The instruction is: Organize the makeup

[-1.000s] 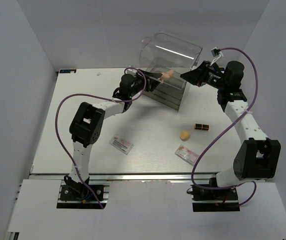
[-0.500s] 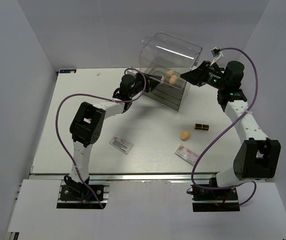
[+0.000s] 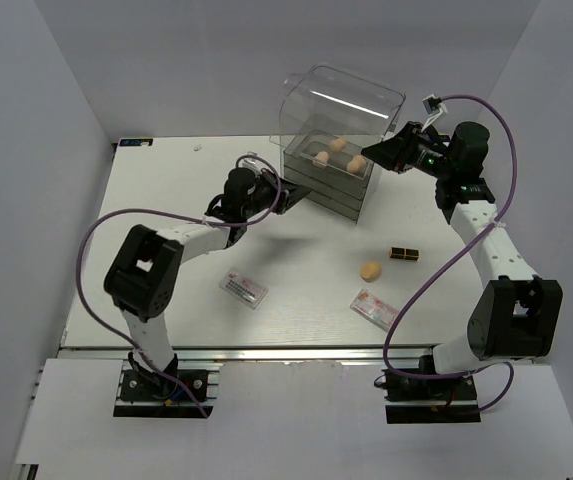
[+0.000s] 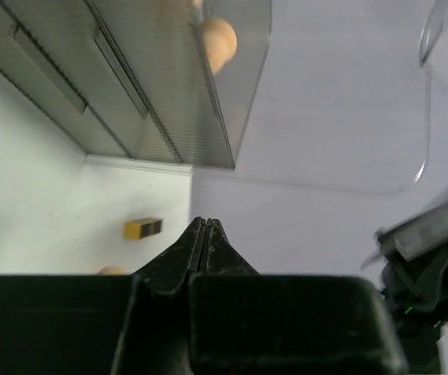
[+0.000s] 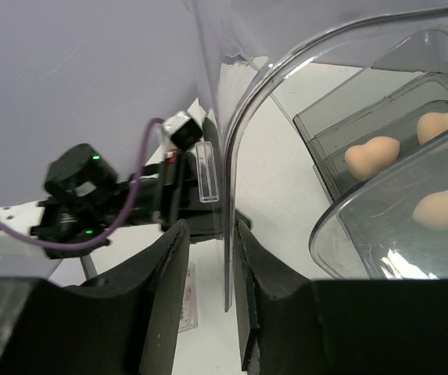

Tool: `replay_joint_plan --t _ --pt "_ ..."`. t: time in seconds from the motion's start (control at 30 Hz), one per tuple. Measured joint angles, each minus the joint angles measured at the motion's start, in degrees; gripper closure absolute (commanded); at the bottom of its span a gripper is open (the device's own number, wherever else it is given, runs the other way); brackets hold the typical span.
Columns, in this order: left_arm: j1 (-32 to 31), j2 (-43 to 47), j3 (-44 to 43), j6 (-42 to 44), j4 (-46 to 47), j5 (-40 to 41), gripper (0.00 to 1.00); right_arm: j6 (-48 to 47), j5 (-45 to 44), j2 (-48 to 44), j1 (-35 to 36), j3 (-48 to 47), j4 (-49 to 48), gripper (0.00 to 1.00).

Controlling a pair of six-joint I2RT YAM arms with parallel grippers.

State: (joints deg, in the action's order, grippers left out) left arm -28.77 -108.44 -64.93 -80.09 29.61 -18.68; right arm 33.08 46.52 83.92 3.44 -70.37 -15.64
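Change: left gripper (image 4: 206, 223) has drawn back from the tall clear plastic drawer box (image 3: 328, 192), jaws pressed together on nothing
Box contents: three peach teardrop sponges (image 3: 321, 157) lie in the open top tray, the last just released
Right gripper (image 5: 209, 234): fingers straddle the raised clear lid (image 3: 351, 92) edge; clamping cannot be told
Outstanding: one peach sponge (image 3: 370, 270), dark-brown-and-gold tube (image 3: 402, 252) and two flat white-pink packets (image 3: 243, 289) lie on the white table (image 3: 166, 200)

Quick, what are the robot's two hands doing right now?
Left gripper: closed, empty.
Right gripper: part open around the curved clear plastic lid.
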Motion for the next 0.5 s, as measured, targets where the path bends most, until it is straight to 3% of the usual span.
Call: replay_joint_plan --t 0.23,0.4,0.5 --pt "-5.01 9.20 1.99 18.93 -7.87 -0.68 0.64 -0.17 0.11 0.00 0.00 0.00 0.02 0.65" --pt "-13.94 6.80 1.27 34.03 -14.97 -2.16 0.47 -0.35 0.13 0.00 0.00 0.00 0.04 0.65" --pt "-18.03 2.54 -1.22 40.94 -19.96 -2.51 0.44 -0.48 0.15 0.00 0.00 0.00 0.07 0.65"
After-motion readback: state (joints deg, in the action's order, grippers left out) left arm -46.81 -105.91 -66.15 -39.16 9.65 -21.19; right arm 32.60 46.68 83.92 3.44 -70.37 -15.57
